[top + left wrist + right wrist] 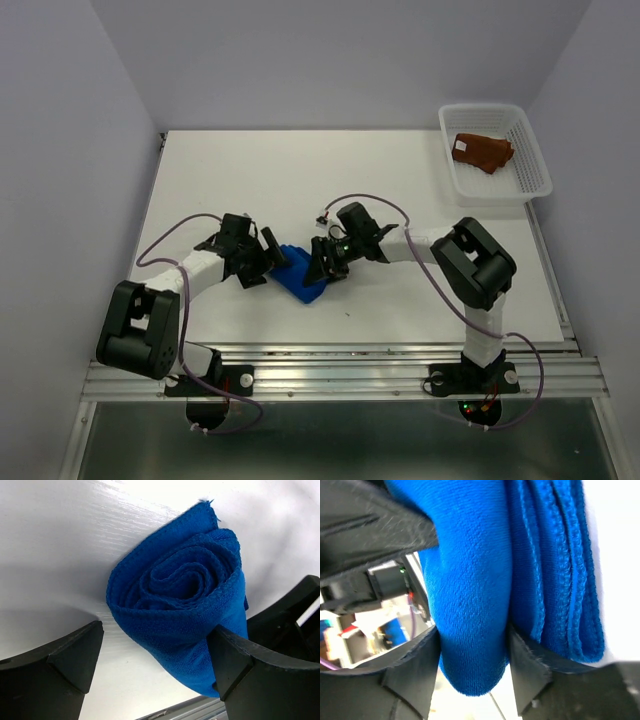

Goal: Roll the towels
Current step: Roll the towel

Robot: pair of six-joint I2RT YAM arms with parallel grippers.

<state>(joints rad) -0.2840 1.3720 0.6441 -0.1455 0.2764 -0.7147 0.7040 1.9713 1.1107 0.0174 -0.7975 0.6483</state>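
Observation:
The blue towel [300, 276] lies rolled up at the middle of the table, between both grippers. In the left wrist view its spiral end [185, 595] faces me. My left gripper [272, 250] [155, 645] is open and straddles that end, the right finger [240, 670] just touching the cloth. My right gripper [323, 262] [474, 645] has a thick outer fold of the blue towel [475, 580] between its fingers [415, 665], which touch it on both sides. The rust-brown towel [482, 152] lies bunched in the white basket [500, 194].
The basket stands at the far right corner of the table. The table's metal front rail [340, 365] runs just behind both arm bases, some way from the blue roll. Grey walls close in the left, back and right sides.

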